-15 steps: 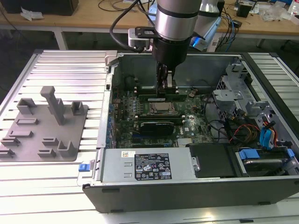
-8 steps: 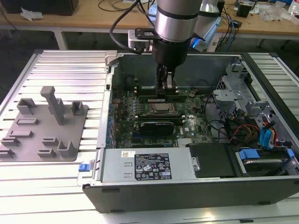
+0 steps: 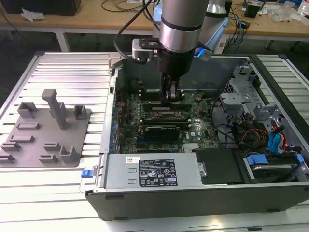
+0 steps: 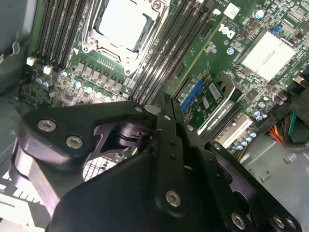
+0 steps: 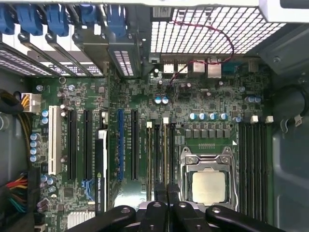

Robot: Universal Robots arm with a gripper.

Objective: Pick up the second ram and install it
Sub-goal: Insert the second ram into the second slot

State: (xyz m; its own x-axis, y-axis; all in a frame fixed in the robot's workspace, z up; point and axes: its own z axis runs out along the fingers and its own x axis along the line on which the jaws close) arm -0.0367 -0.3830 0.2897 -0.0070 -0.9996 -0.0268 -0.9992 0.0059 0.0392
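Observation:
The second ram [image 5: 165, 150] is held edge-on above the long black slots beside the silver processor socket [image 5: 208, 186]; I see its thin pale-green top edge. My gripper [image 5: 165, 193] is directly over the middle of that stick, and its black fingers are drawn together on it. In the second wrist view the gripper [image 4: 161, 104] meets the row of slots just past the socket [image 4: 123, 24]. The exterior view shows the gripper [image 3: 170, 94] reaching straight down into the open computer case [image 3: 108, 145], low over the motherboard.
Another thin stick [image 5: 148, 154] sits in a slot two rows over. A black card [image 3: 164, 129] lies across the board nearer the power supply [image 3: 152, 171]. Drive cages and cables [image 3: 251, 125] crowd the exterior view's right. A grey fixture plate [image 3: 46, 130] lies outside the case.

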